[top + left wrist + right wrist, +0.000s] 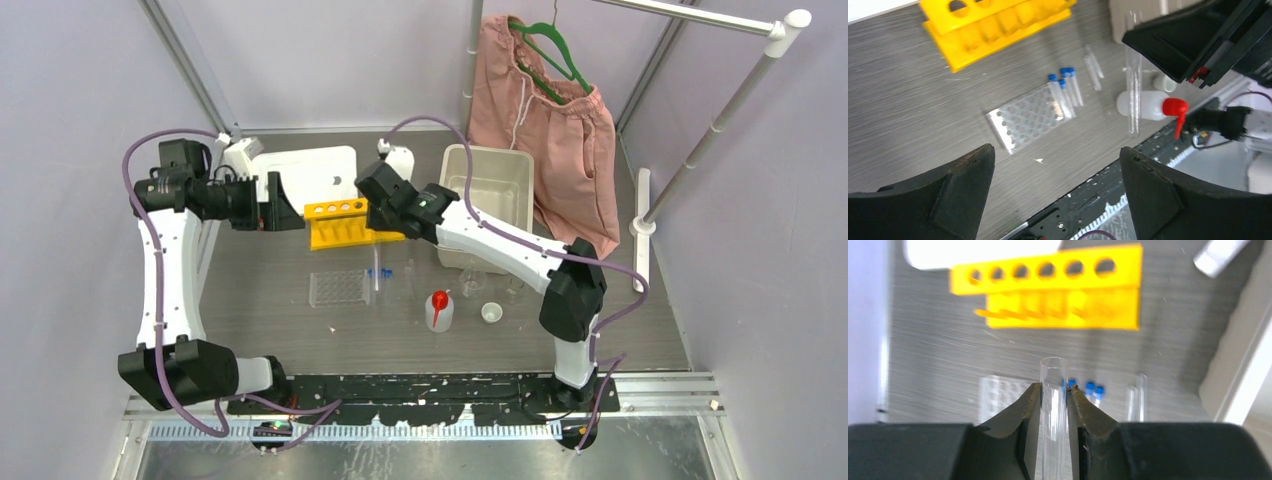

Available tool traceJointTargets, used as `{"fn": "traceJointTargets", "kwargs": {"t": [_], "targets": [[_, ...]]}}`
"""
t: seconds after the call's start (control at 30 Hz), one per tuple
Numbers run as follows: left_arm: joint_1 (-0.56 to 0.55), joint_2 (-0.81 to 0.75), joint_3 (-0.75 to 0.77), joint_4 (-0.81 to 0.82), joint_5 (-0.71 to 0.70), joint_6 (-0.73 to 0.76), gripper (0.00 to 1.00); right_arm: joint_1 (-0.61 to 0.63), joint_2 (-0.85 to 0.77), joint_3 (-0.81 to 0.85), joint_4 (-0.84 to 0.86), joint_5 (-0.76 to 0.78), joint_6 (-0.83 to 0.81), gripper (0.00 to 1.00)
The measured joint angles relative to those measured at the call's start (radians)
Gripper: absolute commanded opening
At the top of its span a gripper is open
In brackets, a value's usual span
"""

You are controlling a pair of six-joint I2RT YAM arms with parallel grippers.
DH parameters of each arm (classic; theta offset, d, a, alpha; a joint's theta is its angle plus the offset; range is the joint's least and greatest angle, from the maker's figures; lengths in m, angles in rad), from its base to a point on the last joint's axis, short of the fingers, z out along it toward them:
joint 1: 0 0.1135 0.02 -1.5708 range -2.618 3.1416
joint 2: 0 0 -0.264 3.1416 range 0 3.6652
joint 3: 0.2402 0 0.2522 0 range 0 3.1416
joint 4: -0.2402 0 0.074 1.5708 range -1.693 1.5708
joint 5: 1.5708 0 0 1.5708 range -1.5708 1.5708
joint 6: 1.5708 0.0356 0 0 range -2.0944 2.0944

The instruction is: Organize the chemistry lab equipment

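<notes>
The right pincer (1054,392) is nipped nearly closed on a clear tube (1054,371), whose open mouth stands just past the tips. The tube's lower length disappears between the fingers there, and from the left wrist it reads only as a pale streak hanging below that pincer. The left pincer (1055,192) gapes wide with nothing in it, and only its two fingertips (960,195) show, cut off by the bottom edge. Beyond the right pincer's tips lies the yellow six-hole tube rack (1048,290), blurred, with all six holes countable. Just behind the held tube lie the small blue-capped tubes (1066,95). Four caps show under the left pincer, but only three past the right one. Touching them is one clear plastic grid rack (1025,119), half covered by the right fingers in their own view. Two uncapped tubes (1093,70) lie a little to one side of the held tube. There is one red-spouted squeeze bottle (1143,106). One tiny white cup (1164,82) is partly covered by the right pincer. The small clear glassware (472,285) is too faint to count.
</notes>
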Motion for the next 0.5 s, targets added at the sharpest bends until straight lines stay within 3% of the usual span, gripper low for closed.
{"fn": "traceJointTargets", "kwargs": {"t": [0.2,0.5], "targets": [[0.0,-0.061,-0.051,-0.005,0.179,0.006,0.89,0.009,0.005,0.214,0.013,-0.052,-0.069,0.01],[-0.081,-0.076,-0.117,0.0,0.255,0.023,0.74,0.043,0.096,0.397,0.079,-0.161,-0.098,0.01]]}}
